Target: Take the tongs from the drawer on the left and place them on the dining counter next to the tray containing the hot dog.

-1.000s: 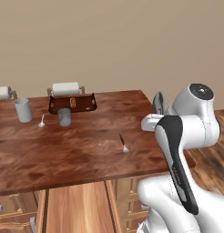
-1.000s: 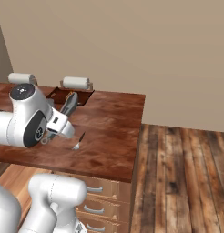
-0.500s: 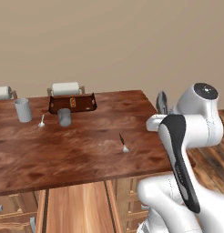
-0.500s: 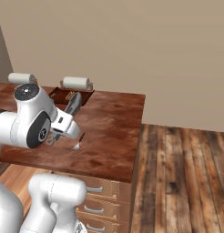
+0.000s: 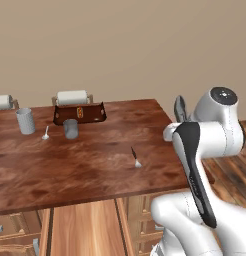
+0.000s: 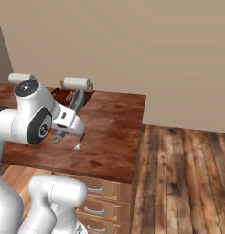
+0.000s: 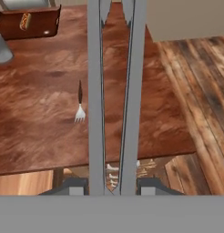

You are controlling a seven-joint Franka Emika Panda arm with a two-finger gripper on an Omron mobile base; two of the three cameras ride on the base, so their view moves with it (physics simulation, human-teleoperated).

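One fork (dark-handled) before tray, cup.

Two cups, two paper-towel rolls, one fork, one spoon.

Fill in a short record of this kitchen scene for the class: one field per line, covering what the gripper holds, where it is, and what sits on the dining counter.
held item: tongs, clamped between the closed fingers of the gripper
gripper position: raised above the right end of the dining counter
tray: at the counter's far edge, holding the hot dog
fork: lying flat on the counter, apart from the tray
in front of tray: a grey cup, with a spoon to its left
task status: tongs not yet set down
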